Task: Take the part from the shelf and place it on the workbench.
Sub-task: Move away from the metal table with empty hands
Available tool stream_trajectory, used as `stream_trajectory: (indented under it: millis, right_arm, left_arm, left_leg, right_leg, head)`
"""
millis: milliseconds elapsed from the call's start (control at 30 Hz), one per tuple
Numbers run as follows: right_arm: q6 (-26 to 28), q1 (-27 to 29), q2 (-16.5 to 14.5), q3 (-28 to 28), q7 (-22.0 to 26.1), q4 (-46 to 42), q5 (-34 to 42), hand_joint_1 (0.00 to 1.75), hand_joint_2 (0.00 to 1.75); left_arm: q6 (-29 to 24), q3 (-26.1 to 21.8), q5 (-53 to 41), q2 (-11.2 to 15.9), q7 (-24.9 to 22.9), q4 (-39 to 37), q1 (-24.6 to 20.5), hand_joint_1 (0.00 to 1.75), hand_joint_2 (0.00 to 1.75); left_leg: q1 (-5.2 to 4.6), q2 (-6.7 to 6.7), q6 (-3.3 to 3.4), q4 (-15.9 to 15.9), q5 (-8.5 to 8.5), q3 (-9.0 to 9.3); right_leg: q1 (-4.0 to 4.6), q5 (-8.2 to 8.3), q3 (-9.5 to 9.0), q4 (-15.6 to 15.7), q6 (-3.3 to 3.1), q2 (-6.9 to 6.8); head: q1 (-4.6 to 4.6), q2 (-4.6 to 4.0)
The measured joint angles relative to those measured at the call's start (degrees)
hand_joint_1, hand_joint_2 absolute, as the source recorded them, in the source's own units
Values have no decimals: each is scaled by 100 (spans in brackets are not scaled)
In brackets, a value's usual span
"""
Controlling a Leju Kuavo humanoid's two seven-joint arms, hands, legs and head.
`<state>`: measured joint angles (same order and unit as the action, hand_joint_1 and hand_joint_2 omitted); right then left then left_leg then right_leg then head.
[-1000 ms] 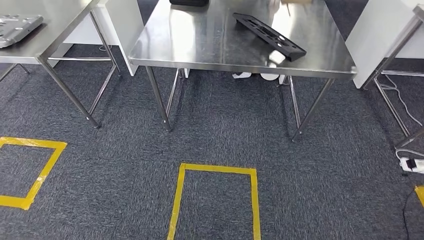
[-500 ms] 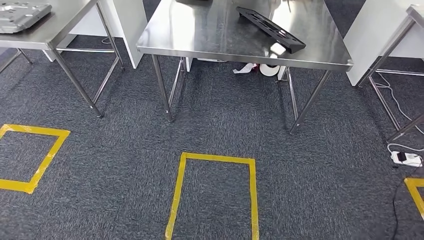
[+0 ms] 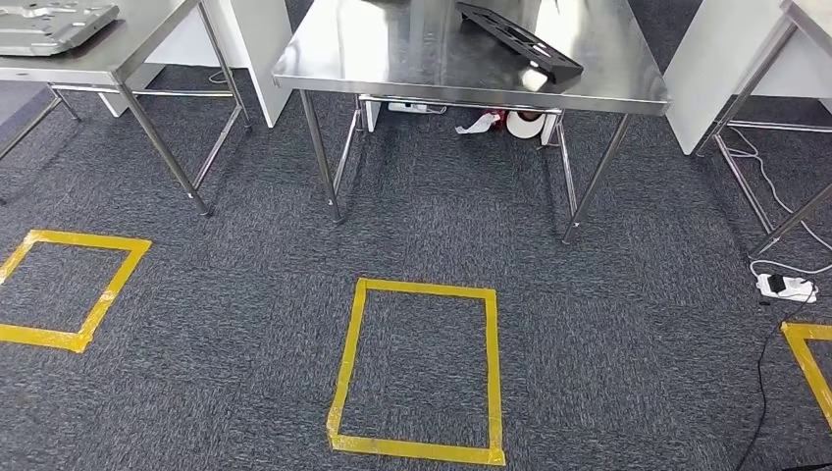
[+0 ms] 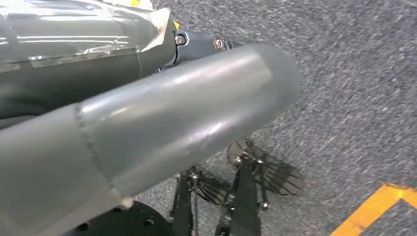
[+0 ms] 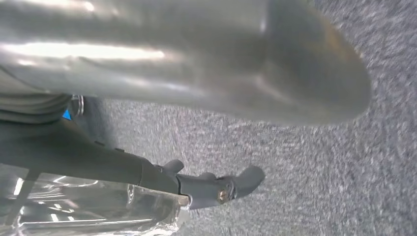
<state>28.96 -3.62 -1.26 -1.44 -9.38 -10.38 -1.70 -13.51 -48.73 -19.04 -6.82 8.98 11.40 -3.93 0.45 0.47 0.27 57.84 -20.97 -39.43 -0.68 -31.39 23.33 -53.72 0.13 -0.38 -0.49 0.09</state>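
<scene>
A long black part (image 3: 520, 41) with cut-outs lies on the steel workbench (image 3: 392, 69) straight ahead, toward its far right side. On the steel table at the left (image 3: 128, 49) rests a grey metal plate (image 3: 49, 25). My left hand (image 4: 187, 103) hangs over the grey carpet with its thick thumb stretched out and nothing in it. My right hand (image 5: 196, 73) also hangs over the carpet, its dark fingers (image 5: 216, 189) loosely bent and empty.
Yellow tape squares mark the carpet in front of me (image 3: 417, 368), at the left (image 3: 69, 289) and at the right edge (image 3: 809, 358). A power strip (image 3: 780, 287) with cables lies at the right. White rolls (image 3: 525, 125) sit under the workbench. White panels (image 3: 706, 69) stand between tables.
The whole picture has shifted: the tables now sit higher and farther, and the middle tape square shows in full. The camera has drawn back; the parts lie as before.
</scene>
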Motion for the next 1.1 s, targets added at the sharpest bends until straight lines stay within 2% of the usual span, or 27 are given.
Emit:
stream_trajectory:
  millis: [33,67,100,133,167,200,233,267,300,333,367,400,467,500,567,600,633,667,733,1100]
  right_arm:
    - [1,5,2,0,-1,4,-3,0,0]
    - [1,7,7,0,-2,4,-6,0,0]
    - [0,9,11,0,-4,4,-10,0,0]
    - [-1,10,14,0,-6,4,-13,0,0]
    - [-2,10,15,0,-10,5,-15,0,0]
    - [-4,10,16,0,-13,5,-16,0,0]
    - [-6,10,16,0,-16,6,-16,0,0]
    - [-9,9,16,0,-17,6,-16,0,0]
    - [-11,8,15,0,-17,6,-16,0,0]
    - [-12,6,15,0,-17,5,-17,0,0]
    - [-13,2,15,-1,-17,5,-19,0,0]
    - [-13,-2,16,-1,-17,5,-21,0,0]
    - [-11,-3,22,-2,-26,6,-24,0,0]
    - [-11,0,22,-3,-31,6,-24,0,0]
    - [-10,7,26,-4,-43,7,-24,0,0]
    - [-9,8,26,-4,-46,7,-23,0,0]
    - [-9,8,30,-4,-50,7,-23,0,0]
    - [-8,9,30,-4,-51,7,-24,0,0]
    - [-8,10,30,-4,-52,7,-25,0,0]
    - [4,10,21,-4,-74,9,-5,0,0]
  left_arm:
    - [-7,0,0,-3,-11,-2,7,0,0]
    - [-14,0,-1,-8,-17,-3,8,0,0]
    - [-19,1,-5,-12,-21,-3,6,0,0]
    - [-27,1,-12,-13,-20,-4,3,0,0]
    - [-42,1,-19,-14,-17,-4,1,0,0]
    - [-57,1,-25,-14,-16,-4,0,0,0]
    - [-72,1,-27,-15,-16,-4,0,0,0]
    - [-82,1,-27,-15,-19,-4,-3,0,0]
    - [-86,1,-29,-15,-20,-4,-8,0,0]
    - [-87,1,-31,-16,-21,-4,-16,0,0]
    - [-87,2,-32,-18,-22,-4,-25,0,0]
    - [-88,2,-33,-20,-22,-4,-33,0,0]
    - [-90,3,-33,-31,-25,-4,-36,0,0]
    - [-91,3,-33,-37,-27,-4,-33,0,0]
    - [-92,3,-33,-46,-29,-4,-24,0,0]
    - [-92,3,-33,-46,-30,-4,-23,0,0]
    - [-93,3,-33,-48,-31,-4,-20,0,0]
    - [-94,3,-33,-48,-32,-4,-21,0,0]
    - [-96,3,-33,-48,-33,-4,-22,0,0]
    - [-35,5,-131,-48,-52,-4,-26,0,0]
  left_leg:
    - [16,-17,-29,243,-315,-61]
    - [22,-28,-56,597,-681,-128]
    - [28,-32,-79,1006,-953,-187]
    - [30,-35,-97,1372,-1065,-216]
    - [32,-34,-107,1616,-1014,-190]
    - [34,-34,-106,1677,-844,-83]
    - [35,-34,-95,1530,-663,119]
    - [36,-38,-74,1203,-570,416]
    - [31,-43,-47,755,-594,761]
    - [23,-47,-17,345,-698,1051]
    - [9,-49,13,25,-821,1250]
    - [-6,-48,48,-158,-897,1332]
    - [-1,-35,144,-264,-885,1303]
    - [-11,-35,159,-273,-869,1266]
    - [-59,-32,166,-269,-839,1204]
    - [-94,-36,160,-256,-836,1178]
    - [-117,-33,182,-251,-815,1164]
    - [-135,-31,203,-243,-802,1154]
    - [-152,-29,226,-226,-776,1134]
    - [-159,-28,241,-217,-753,1105]
  right_leg:
    - [-16,81,75,-1,-61,-14]
    - [-2,155,162,-5,-100,-24]
    - [8,228,256,-11,-124,-30]
    - [16,296,354,-20,-123,-33]
    - [22,358,450,-35,-115,-36]
    - [24,416,541,-59,-102,-38]
    - [24,468,623,-89,-83,-39]
    - [25,511,690,-124,-60,-39]
    - [35,544,749,-164,-35,-38]
    - [46,573,793,-196,-2,-40]
    - [57,605,831,-220,33,-46]
    - [68,644,866,-234,71,-54]
    - [78,678,957,-277,141,-55]
    - [84,607,1000,-290,124,-45]
    - [89,455,1068,-314,34,-13]
    - [90,445,1079,-278,12,-4]
    - [78,541,1085,-258,51,4]
    - [59,673,1087,-231,120,8]
    - [36,865,1072,-198,184,12]
    - [33,911,1086,-191,176,13]
  head:
    - [-13,0]
    - [-26,0]
    - [-35,0]
    - [-39,0]
    - [-39,0]
    - [-42,0]
    - [-43,0]
    - [-43,0]
    - [-44,0]
    - [-39,0]
    - [-41,0]
    - [-39,0]
    - [-32,0]
    - [-10,0]
    - [26,0]
    - [41,0]
    - [40,0]
    - [32,0]
    - [36,0]
    - [36,0]
